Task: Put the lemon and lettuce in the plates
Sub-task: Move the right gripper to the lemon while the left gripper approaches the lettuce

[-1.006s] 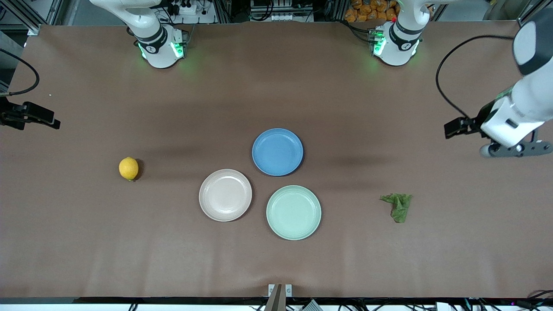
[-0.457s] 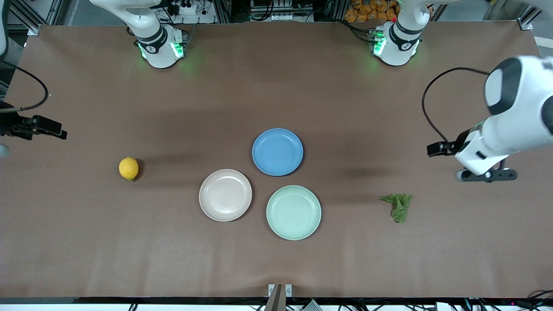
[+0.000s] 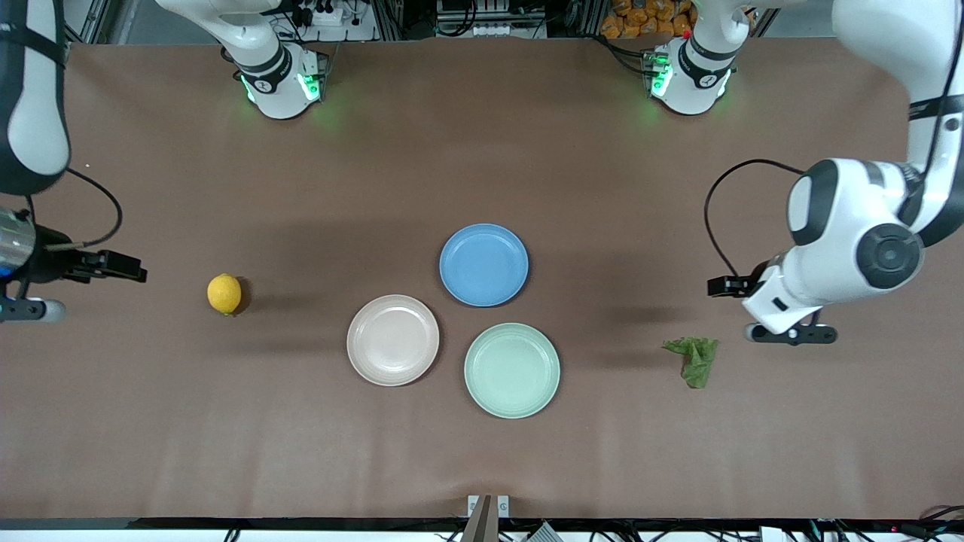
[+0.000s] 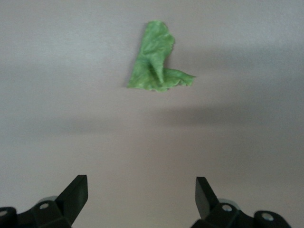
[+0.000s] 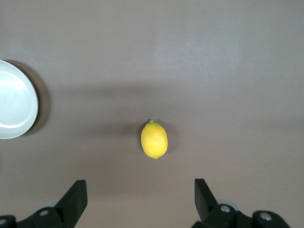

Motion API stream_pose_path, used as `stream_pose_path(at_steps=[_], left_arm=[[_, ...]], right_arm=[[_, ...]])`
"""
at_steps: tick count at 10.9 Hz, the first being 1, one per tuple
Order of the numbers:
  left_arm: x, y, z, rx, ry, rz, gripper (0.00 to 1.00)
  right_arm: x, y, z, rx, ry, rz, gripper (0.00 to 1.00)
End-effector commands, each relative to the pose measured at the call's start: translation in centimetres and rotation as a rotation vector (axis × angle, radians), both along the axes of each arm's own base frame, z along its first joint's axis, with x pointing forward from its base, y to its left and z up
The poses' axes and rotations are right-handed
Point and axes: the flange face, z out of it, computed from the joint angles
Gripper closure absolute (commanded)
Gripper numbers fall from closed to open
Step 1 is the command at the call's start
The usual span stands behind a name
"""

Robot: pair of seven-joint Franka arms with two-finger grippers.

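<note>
Both arms have swung in from the surface's ends; left tool [image 4: 141, 197] wide open, empty, near lettuce [image 3: 694, 359]; right tool [image 5: 140, 199] likewise near lemon [image 3: 224, 293]; plates [image 3: 392, 339] empty mid-surface; grasps next.

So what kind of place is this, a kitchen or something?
More likely a robotics lab than a kitchen. Two white robot arms are bolted along one edge of a wide brown-covered table, with metal framing and cables by their bases. The small yellow lemon and three round plates look like practice props.
</note>
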Motion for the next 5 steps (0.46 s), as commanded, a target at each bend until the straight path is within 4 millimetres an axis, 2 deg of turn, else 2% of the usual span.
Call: stream_pose_path(at_steps=[1,5], left_arm=[[-0.2,-1.1,-1.7,0.007,-0.014,-0.030,0.00],[-0.3,-2.4,-4.7,0.008,-0.024,-0.027,0.00]], right_arm=[[0.0,0.5,-3.3,0.011,-0.022,-0.008,0.00],[-1.7,0.2,-10.9,0.002,-0.047,-0.022,0.00]])
